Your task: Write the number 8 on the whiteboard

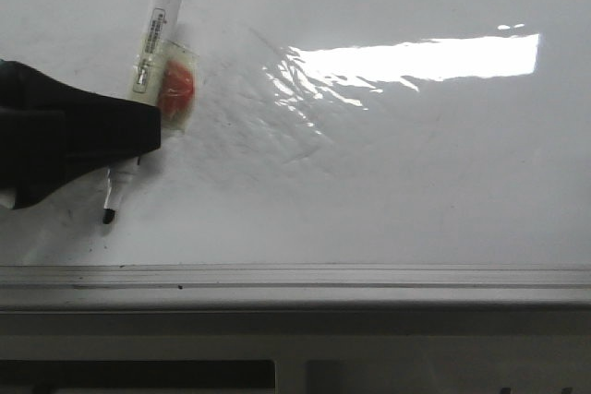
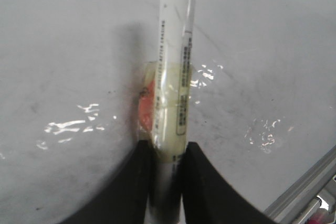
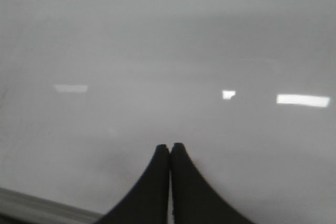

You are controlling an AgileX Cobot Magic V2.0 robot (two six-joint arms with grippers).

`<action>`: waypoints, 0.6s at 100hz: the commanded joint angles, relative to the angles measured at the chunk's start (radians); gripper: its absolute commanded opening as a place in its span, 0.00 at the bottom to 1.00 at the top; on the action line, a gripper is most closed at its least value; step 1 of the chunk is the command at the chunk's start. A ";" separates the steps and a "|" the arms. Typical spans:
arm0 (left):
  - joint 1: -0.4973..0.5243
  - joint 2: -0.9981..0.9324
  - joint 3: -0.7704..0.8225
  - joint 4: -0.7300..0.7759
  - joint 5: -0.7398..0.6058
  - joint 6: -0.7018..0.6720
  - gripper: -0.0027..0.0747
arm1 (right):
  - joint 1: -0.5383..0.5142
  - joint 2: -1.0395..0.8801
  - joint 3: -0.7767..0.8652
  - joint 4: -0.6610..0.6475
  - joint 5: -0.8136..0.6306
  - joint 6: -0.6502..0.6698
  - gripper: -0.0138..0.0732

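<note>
The left gripper point(image 1: 125, 140), a black two-finger unit, is closed on a white cylindrical marker pen point(image 1: 152, 48) with a black end cap and a printed label. The left wrist view shows the two fingers point(image 2: 202, 182) pressing the barrel from both sides. A patch of clear tape over an orange-red piece point(image 1: 177, 88) is fixed to the barrel just beyond the fingers. The pen is tilted, cap end away from the front edge of the desk, black tip point(image 1: 108, 217) toward it.

The tip is at the surface of the large glossy white whiteboard point(image 1: 388, 182), close to its grey metal frame edge point(image 1: 295, 276) along the front edge of the desk, toward the front-left corner. Whether the tip touches the board cannot be determined from these views.

The right gripper point(image 3: 169, 148) is fully closed with its fingers touching and nothing between them. It hangs above a bare area of the board.

Task status: no black marker-line figure is visible on the board. Only faint grey smudges, scuffs and a bright light reflection point(image 1: 416, 60) are present. The number 8 is therefore judged not yet started, or at most at its first point of contact under the tip. Both loops and the crossing remain to be drawn.
</note>
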 commanded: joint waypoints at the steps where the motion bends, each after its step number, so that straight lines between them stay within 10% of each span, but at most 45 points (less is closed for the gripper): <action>1: -0.002 0.001 -0.021 -0.036 -0.019 -0.010 0.04 | 0.059 0.052 -0.057 -0.004 -0.075 -0.002 0.09; 18: -0.002 -0.001 -0.021 0.021 -0.023 -0.010 0.01 | 0.218 0.138 -0.137 -0.004 -0.075 -0.039 0.13; 43: -0.002 -0.001 -0.022 0.294 -0.094 -0.010 0.01 | 0.466 0.313 -0.297 -0.004 -0.071 -0.115 0.48; 60: -0.002 -0.001 -0.026 0.430 -0.143 -0.010 0.01 | 0.592 0.447 -0.400 -0.004 -0.055 -0.115 0.48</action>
